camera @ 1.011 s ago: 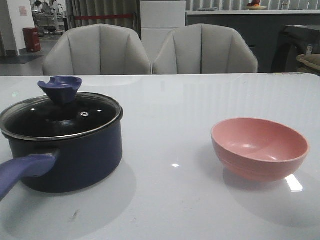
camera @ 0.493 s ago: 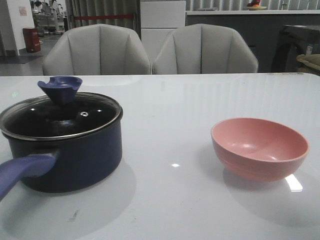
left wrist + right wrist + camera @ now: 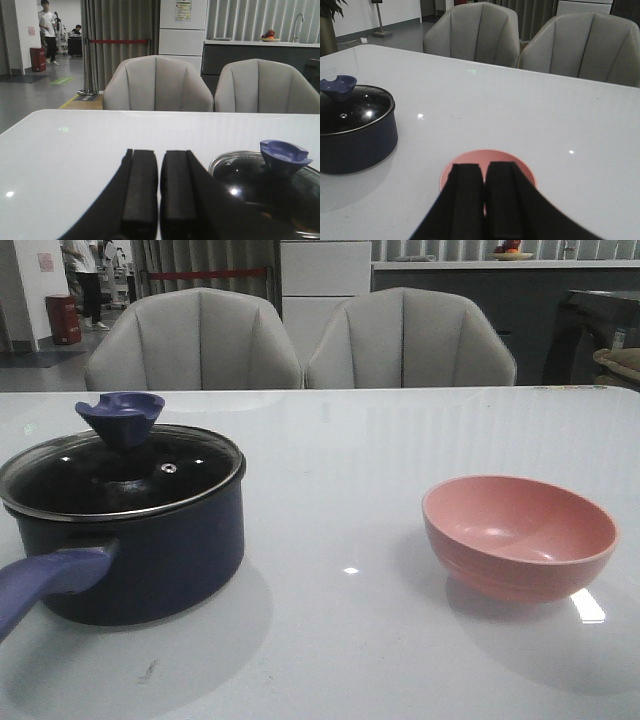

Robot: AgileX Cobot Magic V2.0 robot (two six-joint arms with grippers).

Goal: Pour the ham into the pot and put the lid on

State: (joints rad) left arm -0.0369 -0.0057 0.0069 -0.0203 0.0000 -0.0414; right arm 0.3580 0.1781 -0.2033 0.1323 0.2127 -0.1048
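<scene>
Pot on counter, left; lid seated on it; pink bowl right; left tool closed, empty; right tool likewise.

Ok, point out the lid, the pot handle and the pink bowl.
lid [image 3: 95, 480], front view, on the glass pane beside the vent hole.
pot handle [image 3: 45, 580], front view, on the middle of the purple-blue grip.
pink bowl [image 3: 520, 570], front view, on its outer front wall.
</scene>
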